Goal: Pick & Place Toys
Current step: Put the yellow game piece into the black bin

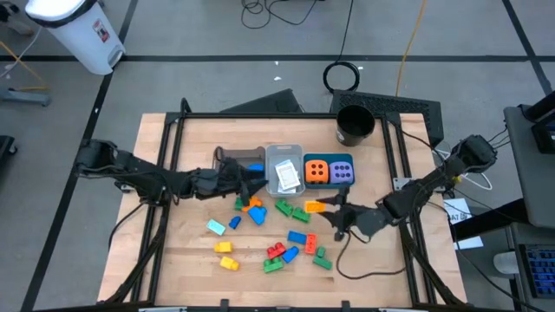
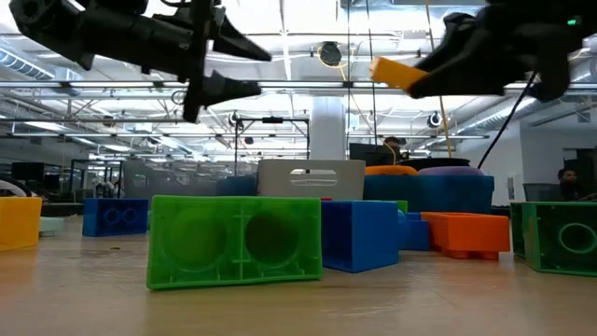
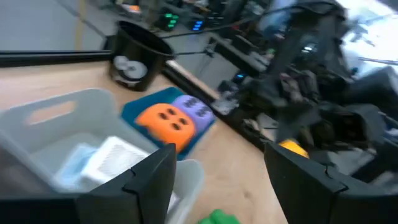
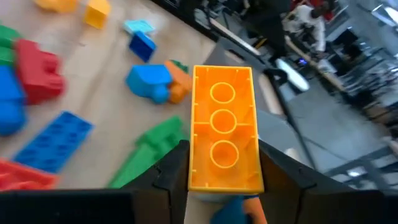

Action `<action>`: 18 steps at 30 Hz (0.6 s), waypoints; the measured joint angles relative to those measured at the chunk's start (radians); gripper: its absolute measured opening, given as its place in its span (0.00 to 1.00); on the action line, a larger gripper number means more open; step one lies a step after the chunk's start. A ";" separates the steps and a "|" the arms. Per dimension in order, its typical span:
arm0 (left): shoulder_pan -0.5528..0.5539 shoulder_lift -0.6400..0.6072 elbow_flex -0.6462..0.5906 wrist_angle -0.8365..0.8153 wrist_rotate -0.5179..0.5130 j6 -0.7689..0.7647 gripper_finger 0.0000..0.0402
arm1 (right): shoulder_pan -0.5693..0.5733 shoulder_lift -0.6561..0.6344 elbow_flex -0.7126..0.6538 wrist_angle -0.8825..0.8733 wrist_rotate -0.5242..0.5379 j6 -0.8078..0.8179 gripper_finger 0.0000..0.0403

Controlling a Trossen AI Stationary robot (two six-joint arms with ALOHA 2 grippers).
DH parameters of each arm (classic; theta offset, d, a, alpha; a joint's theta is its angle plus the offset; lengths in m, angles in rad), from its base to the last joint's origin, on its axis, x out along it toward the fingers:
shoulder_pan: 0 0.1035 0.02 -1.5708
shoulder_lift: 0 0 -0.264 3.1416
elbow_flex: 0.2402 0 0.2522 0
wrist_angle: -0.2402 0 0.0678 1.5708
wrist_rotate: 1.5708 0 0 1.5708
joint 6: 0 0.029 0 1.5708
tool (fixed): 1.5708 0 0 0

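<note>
High view. Wooden table (image 1: 191, 260) with the bins in a row at its far middle: grey bin (image 1: 232, 159), clear bin (image 1: 284, 166) holding a white card (image 1: 288, 177), teal bin (image 1: 329, 171) holding the orange dotted cube (image 1: 316, 171) and purple dotted cube (image 1: 342, 172). Black cup (image 1: 355, 125) behind the teal bin. Loose bricks (image 1: 282, 238) in green, blue, red, yellow, orange and teal lie scattered in front of the bins. Left gripper (image 1: 251, 170) sits at the near edge of the grey and clear bins. Right gripper (image 1: 328, 208) is in front of the teal bin with an orange brick (image 1: 315, 206) at its tip.

Low view. Large green brick (image 2: 235, 239) nearest, blue brick (image 2: 362, 233) just beside it, flat orange piece (image 2: 465, 233) further right. Left gripper (image 2: 244, 69) hangs above the table, fingers parted with nothing between them. Right gripper (image 2: 420, 75) carries the orange brick (image 2: 399, 73) in the air, well clear of the table.

Left wrist view. Own fingers (image 3: 149, 180) stand wide and empty over the clear bin (image 3: 68, 134); dotted cubes and black cup (image 3: 134, 59) beyond.

Right wrist view. Fingers (image 4: 171, 171) clamp the orange brick (image 4: 224, 134) by its long sides, hollow underside facing the camera; blue brick (image 4: 149, 82), green brick (image 4: 152, 146) and red brick (image 4: 37, 65) lie on the table below.
</note>
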 joint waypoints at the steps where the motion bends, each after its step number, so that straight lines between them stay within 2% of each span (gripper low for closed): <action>1: -0.004 0.022 0.008 0.026 0.016 0.006 0.63 | -0.015 0.012 0.011 0.001 0.004 -0.025 0.34; 4: -0.009 0.093 0.063 0.070 0.094 0.027 0.63 | -0.047 0.050 0.039 -0.002 0.024 -0.088 0.34; 11: -0.011 0.262 0.265 0.041 0.236 0.098 0.63 | -0.066 0.111 0.088 0.000 0.037 -0.148 0.34; 18: -0.004 0.405 0.427 -0.105 0.249 0.109 0.63 | -0.033 0.110 0.085 0.004 0.155 -0.197 0.34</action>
